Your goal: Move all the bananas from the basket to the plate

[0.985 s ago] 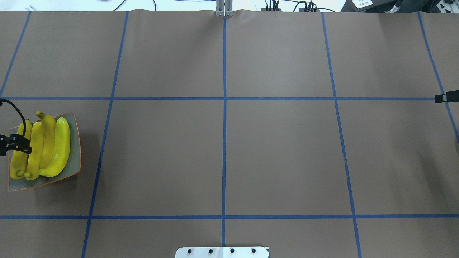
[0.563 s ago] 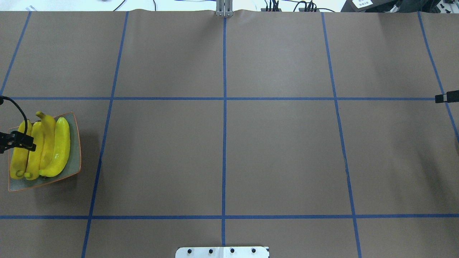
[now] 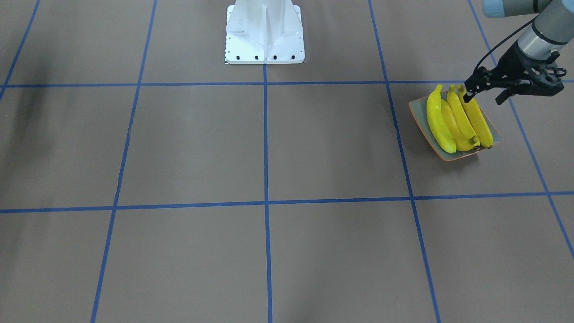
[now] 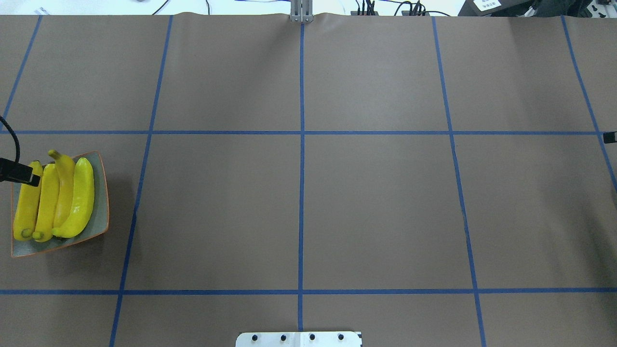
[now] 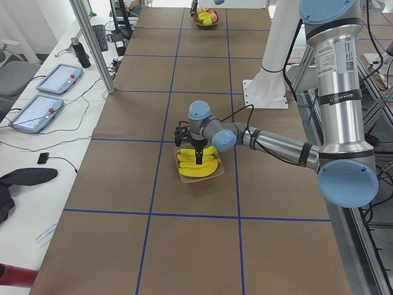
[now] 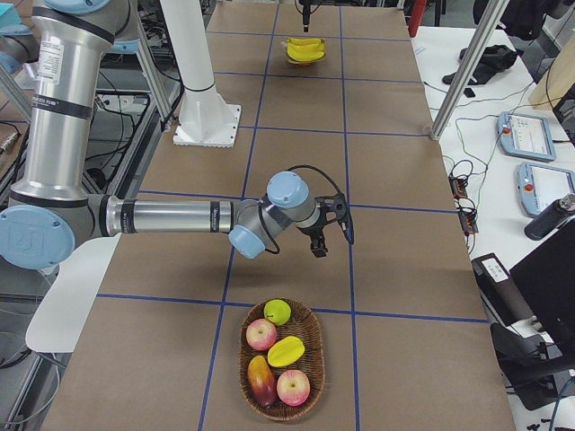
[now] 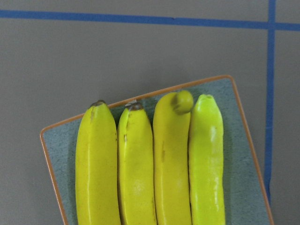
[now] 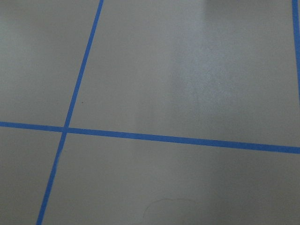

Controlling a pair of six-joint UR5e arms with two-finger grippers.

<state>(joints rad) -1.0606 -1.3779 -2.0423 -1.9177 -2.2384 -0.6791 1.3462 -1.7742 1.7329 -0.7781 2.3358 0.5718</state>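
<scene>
Four yellow bananas [image 4: 58, 202] lie side by side on the grey-green plate [image 4: 100, 202] with the orange rim, at the table's left. They also show in the front view [image 3: 453, 121] and fill the left wrist view [image 7: 164, 168]. My left gripper [image 3: 485, 95] hovers open and empty above the bananas' far tips. Only one of its fingers [image 4: 26, 177] shows in the overhead view. My right gripper [image 6: 316, 244] hangs over bare table near the basket [image 6: 278, 359]. It is open and empty.
The wicker basket holds apples and other fruit, with no bananas in it. The white robot base [image 3: 264, 33] stands at the table's middle edge. Blue tape lines cross the brown table [image 4: 308, 212]. Tablets and cables lie on the side bench [image 5: 55, 80].
My left gripper has moved from over the bananas' middle toward their far tips and the table's left edge. My right gripper has slid further out of the overhead view's right edge.
</scene>
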